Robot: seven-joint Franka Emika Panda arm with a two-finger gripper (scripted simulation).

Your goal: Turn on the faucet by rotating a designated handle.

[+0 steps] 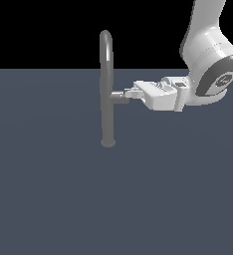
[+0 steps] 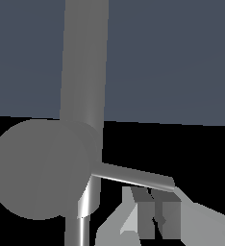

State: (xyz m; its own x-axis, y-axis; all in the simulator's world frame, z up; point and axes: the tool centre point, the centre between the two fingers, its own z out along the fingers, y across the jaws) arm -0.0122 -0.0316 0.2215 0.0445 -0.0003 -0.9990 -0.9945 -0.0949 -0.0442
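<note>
- Exterior view: faucet (image 1: 107,89) stands centre-left on the floor (image 1: 113,199); handle (image 1: 119,96) juts toward the frame's right, gripper (image 1: 130,93) at its tip. Reach looks done, turn left (a judgement). Open room all round.
- Wrist view: lever rod (image 2: 133,176) beside fingers (image 2: 162,216); contact and finger state — can't tell.
</note>
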